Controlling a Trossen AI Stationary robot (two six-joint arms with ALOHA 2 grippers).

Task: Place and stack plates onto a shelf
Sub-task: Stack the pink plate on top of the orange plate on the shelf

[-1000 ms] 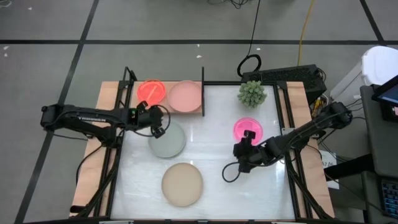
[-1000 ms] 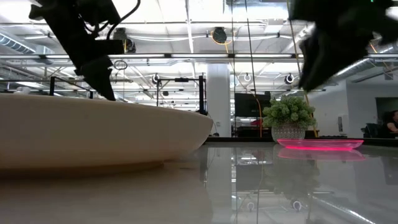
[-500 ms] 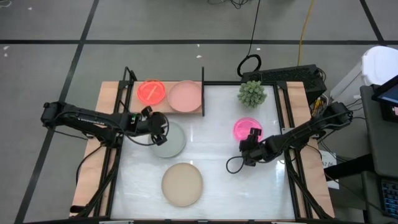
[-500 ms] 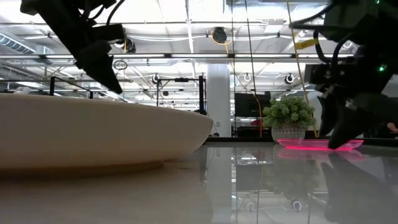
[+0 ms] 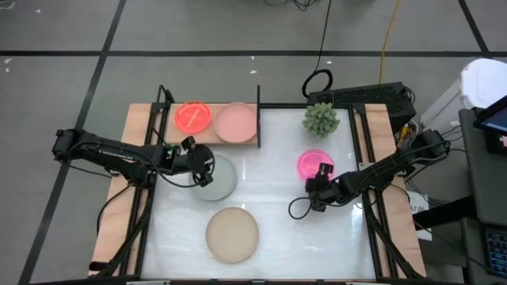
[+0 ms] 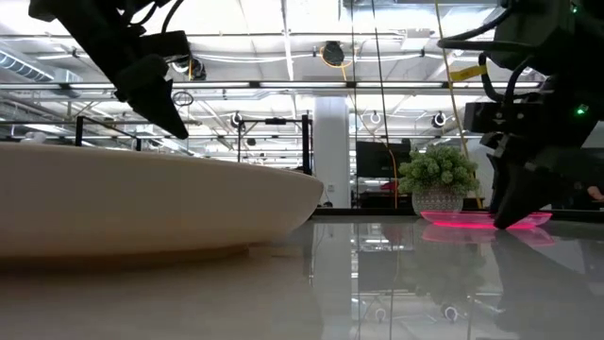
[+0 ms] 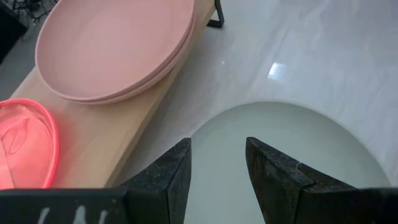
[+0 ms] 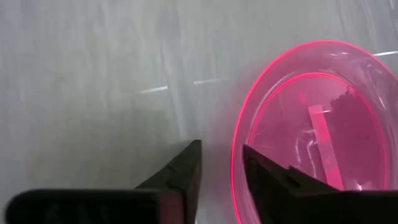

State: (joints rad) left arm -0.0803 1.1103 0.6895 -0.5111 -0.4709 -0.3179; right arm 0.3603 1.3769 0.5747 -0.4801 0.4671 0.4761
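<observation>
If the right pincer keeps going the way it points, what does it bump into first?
Probably the neon pink plate. The right pincer is open, its fingers straddling the plate's near rim, so the rim comes first.

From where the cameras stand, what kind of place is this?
Probably a robotics lab or workshop in an open industrial hall: exposed ceiling pipes and lights, a framed white table and cables on the floor.

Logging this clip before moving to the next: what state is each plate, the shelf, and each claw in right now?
Orange plate: flat on the shelf.
Pale pink plates: stacked on the shelf beside it.
Shelf: holds both, not yet full.
Grey-green plate: flat on the table, ungrasped.
Beige plate: flat on the table, untouched.
Neon pink plate: flat on the table, ungrasped.
Left claw: open, over the grey-green plate's edge.
Right claw: open, astride the neon pink plate's rim.
</observation>
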